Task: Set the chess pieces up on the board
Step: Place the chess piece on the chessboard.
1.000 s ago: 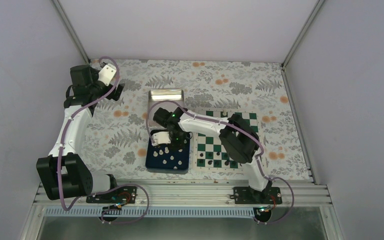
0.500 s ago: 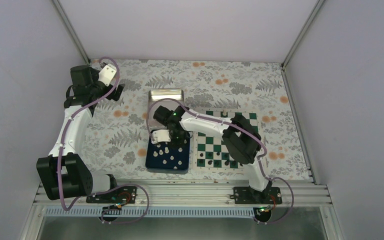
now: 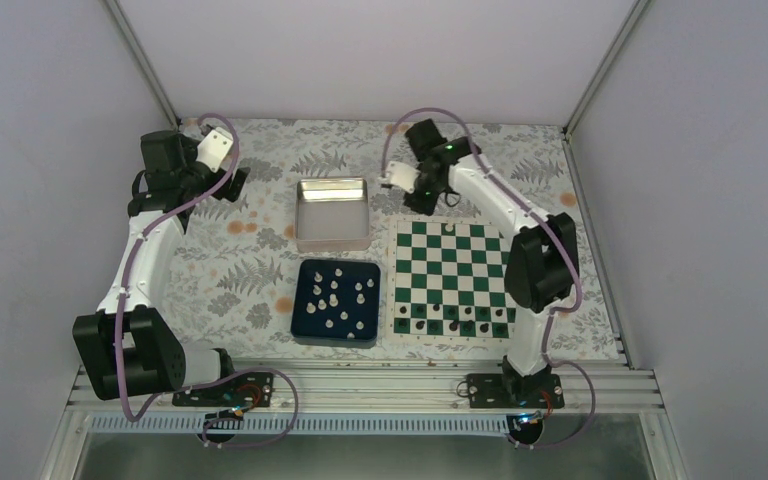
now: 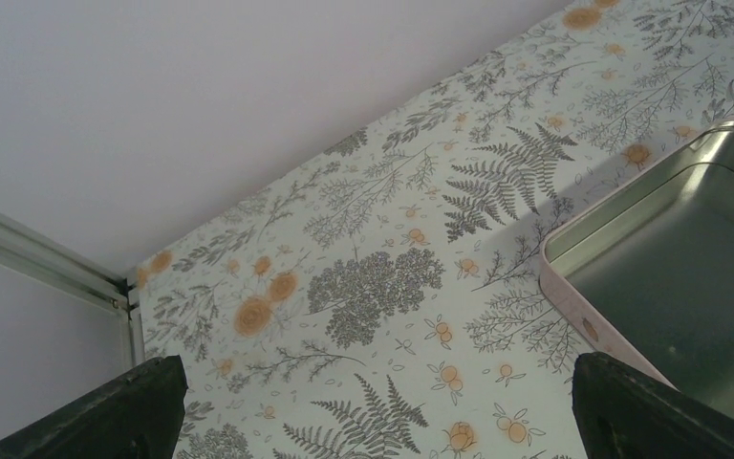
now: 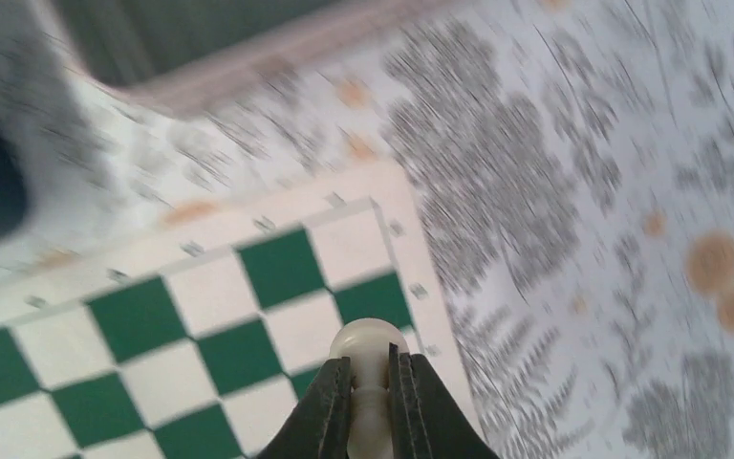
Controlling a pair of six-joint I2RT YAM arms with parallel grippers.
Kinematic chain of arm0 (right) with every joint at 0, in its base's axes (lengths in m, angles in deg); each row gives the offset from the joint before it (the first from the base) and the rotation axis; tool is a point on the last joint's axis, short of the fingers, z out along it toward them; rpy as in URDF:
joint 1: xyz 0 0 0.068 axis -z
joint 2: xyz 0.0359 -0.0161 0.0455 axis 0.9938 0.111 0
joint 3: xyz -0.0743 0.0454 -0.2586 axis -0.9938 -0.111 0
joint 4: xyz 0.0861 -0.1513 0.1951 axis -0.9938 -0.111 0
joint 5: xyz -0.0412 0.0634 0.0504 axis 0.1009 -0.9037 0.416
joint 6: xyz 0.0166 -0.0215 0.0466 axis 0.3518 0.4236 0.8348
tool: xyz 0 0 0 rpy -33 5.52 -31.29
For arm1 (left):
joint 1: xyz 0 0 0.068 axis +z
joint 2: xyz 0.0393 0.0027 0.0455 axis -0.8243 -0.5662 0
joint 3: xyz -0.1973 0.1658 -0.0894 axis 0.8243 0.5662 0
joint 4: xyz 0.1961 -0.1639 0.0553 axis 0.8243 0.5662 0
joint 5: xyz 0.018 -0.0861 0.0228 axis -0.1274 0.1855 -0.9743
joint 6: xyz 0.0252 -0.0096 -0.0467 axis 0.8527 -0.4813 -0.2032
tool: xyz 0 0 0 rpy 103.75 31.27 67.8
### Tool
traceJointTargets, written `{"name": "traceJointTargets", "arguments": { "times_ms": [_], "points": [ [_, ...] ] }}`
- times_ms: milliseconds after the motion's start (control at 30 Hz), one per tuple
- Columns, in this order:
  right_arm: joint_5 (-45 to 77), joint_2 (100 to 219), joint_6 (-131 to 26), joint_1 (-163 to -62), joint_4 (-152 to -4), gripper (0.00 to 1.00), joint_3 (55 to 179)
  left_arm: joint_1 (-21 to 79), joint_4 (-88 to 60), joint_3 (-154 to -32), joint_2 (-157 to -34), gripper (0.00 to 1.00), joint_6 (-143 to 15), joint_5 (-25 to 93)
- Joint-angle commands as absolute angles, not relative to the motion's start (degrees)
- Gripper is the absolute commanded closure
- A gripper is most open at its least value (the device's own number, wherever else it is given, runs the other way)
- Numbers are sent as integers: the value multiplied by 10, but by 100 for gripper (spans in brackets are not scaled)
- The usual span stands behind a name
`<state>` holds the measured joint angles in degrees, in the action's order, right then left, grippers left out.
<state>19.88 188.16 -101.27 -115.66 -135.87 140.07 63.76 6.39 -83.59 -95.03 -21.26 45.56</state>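
Right wrist: right gripper (image 5: 370,387) pinches a tiny pale round-headed chess piece (image 5: 370,342) by its neck, with the green-and-white checkered board (image 5: 201,306) beneath. Probably light, stiff and slippery, so the neck hold suits. Left gripper (image 4: 373,406) is wide and empty.

This is a robotics lab test cell, not a home. Plain pale lilac wall panels (image 3: 380,60) box in the worktop (image 3: 240,260), joined by bare aluminium corner posts (image 3: 141,58). A white-and-black left robot arm (image 3: 145,260) and its twin right robot arm (image 3: 500,200) are bolted to a slotted aluminium rail (image 3: 360,385) at the near edge. Purple cables (image 3: 430,111) loop along both, and a fern-and-flower printed sheet covers the worktop.
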Motion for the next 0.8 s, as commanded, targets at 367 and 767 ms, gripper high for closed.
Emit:
{"name": "traceJointTargets", "arguments": {
  "times_ms": [367,767],
  "points": [
    [195,1951,-1053,-1052,-1320,96,1352,640,67,-853,-940,0,-212,473],
    [203,1981,-1057,-1029,-1301,96,1328,640,67,-852,-940,0,-213,477]
  ]
}}
